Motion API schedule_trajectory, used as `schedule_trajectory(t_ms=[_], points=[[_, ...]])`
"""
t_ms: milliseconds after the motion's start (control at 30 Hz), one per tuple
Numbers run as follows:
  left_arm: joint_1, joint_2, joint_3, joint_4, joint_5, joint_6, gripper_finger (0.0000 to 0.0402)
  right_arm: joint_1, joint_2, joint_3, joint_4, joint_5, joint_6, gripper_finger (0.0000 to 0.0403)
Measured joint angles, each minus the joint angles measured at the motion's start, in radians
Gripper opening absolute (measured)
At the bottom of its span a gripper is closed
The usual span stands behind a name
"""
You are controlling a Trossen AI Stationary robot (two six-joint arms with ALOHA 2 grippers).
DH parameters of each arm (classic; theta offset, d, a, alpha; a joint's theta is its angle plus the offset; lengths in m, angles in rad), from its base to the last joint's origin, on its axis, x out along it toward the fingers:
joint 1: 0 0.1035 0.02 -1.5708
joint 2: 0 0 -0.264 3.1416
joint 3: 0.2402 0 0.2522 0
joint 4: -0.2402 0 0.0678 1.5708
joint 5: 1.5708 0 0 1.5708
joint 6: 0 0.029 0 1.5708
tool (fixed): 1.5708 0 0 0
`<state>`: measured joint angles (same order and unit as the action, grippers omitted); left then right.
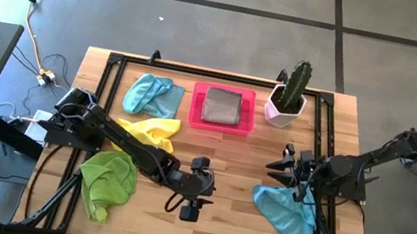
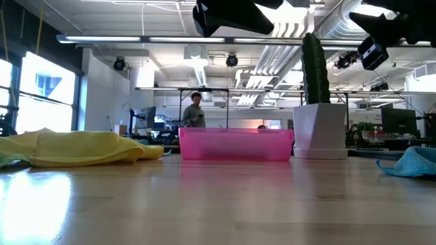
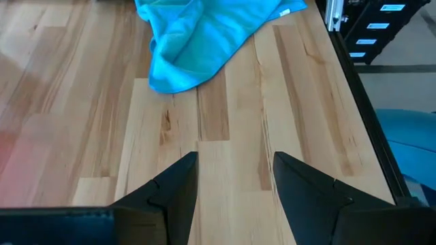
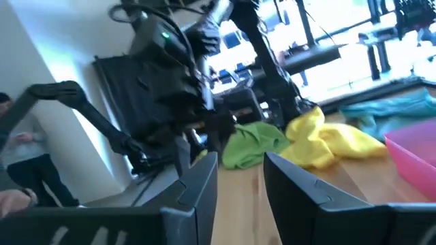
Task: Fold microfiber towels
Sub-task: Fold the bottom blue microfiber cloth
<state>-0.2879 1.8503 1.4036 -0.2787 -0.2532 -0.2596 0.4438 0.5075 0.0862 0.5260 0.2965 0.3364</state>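
We see four crumpled microfiber towels and one folded: a light blue towel (image 1: 287, 215) at the table's (image 1: 231, 233) right front, another blue towel (image 1: 152, 94) beside the pink tray (image 1: 196, 106), a yellow towel (image 1: 152, 133), a green towel (image 1: 107, 181), and a folded grey towel (image 1: 222, 106) in the tray. The left end effector (image 1: 190, 209) hovers open and empty at centre front; the right end effector (image 1: 284, 165) is parted, holding nothing. Our low view shows a person (image 2: 195, 109) behind the table, beyond the potted cactus (image 2: 317, 102).
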Motion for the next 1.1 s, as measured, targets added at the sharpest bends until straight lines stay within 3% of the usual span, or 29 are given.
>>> schedule_trajectory(t_ms=[467,567,733,833,967,1100], points=[[-0.008,0.000,0.000,0.016,0.003,0.000,0.0181,-0.001,0.236,0.082,-0.057,-0.022,0.079,0.0114],[-0.010,0.000,0.000,0.016,0.003,0.000,0.0181,-0.001,0.282,0.151,-0.221,-0.082,0.128,0.0114],[-0.021,0.000,0.000,0.015,0.004,0.001,0.0181,-0.001,0.355,0.319,-0.658,-0.129,0.382,0.0114],[-0.028,0.000,0.000,0.014,0.004,0.014,0.0181,0.008,0.425,0.402,-0.877,-0.210,0.526,0.0114],[-0.036,0.000,0.000,0.013,0.004,0.019,0.0181,0.024,0.528,0.477,-1.023,-0.351,0.615,0.0114],[-0.041,0.000,0.000,0.013,0.004,0.027,0.0181,0.050,0.626,0.519,-1.063,-0.461,0.673,0.0114]])
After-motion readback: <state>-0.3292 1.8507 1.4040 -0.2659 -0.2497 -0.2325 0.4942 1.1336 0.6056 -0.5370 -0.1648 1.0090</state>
